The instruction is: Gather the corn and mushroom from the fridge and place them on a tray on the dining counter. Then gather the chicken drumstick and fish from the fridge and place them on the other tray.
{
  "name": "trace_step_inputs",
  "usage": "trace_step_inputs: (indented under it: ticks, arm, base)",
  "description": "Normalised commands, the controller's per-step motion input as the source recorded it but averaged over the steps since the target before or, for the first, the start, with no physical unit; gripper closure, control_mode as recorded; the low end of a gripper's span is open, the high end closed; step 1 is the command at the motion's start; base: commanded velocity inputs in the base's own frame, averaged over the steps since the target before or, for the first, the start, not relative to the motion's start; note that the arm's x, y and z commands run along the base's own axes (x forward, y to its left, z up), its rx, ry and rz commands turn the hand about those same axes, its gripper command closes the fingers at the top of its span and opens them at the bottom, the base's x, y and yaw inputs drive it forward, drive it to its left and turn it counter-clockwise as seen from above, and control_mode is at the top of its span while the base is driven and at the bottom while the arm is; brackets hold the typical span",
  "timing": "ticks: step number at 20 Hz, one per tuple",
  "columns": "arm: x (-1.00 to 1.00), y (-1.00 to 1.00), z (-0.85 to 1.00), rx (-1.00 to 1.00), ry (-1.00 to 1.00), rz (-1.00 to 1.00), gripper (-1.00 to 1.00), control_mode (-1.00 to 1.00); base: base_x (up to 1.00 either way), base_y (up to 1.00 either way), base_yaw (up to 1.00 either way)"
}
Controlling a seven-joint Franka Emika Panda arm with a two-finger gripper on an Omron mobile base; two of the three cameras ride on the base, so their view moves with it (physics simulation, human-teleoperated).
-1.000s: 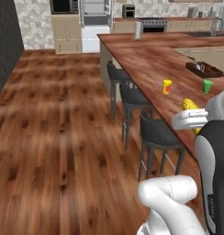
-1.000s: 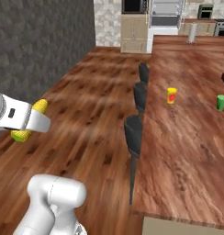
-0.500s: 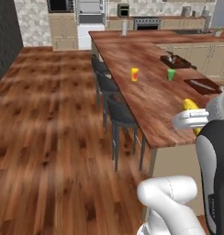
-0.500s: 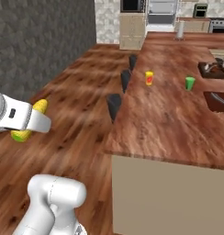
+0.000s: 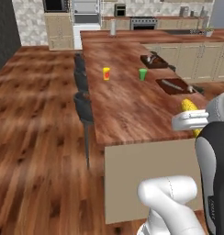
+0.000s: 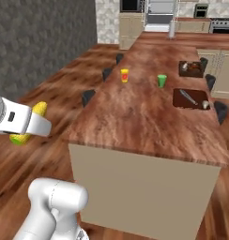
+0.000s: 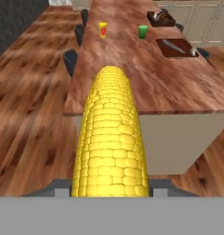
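Corn [image 7: 110, 137] is held lengthwise in the clamped gripper [image 7: 109, 186], carried off the near end of the dining counter [image 6: 149, 117] and short of the two trays [image 6: 189, 98]; delivery is judged under way, and a reach over the nearer tray is called for next.

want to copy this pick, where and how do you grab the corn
Grip the corn across its round middle, fingers on opposite sides, coming square to its long axis. The gripper holds it that way now, cob pointing straight ahead toward the dining counter.
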Motion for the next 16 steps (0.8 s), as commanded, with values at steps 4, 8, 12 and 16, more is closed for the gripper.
trace_step_inputs:
  ticks: [4, 8, 12, 16]
  arm:
    - [0.00, 0.00, 0.00, 0.00, 0.00, 0.00, 1.00, 1.00]
    - [0.00, 0.00, 0.00, 0.00, 0.00, 0.00, 1.00, 1.00]
    - [0.00, 0.00, 0.00, 0.00, 0.00, 0.00, 1.00, 1.00]
    - [0.00, 0.00, 0.00, 0.00, 0.00, 0.00, 1.00, 1.00]
  base:
    - [0.00, -1.00, 0.10]
    - [0.00, -0.89, 0.06]
    - [0.02, -0.86, 0.05]
    - [0.16, -0.94, 0.13]
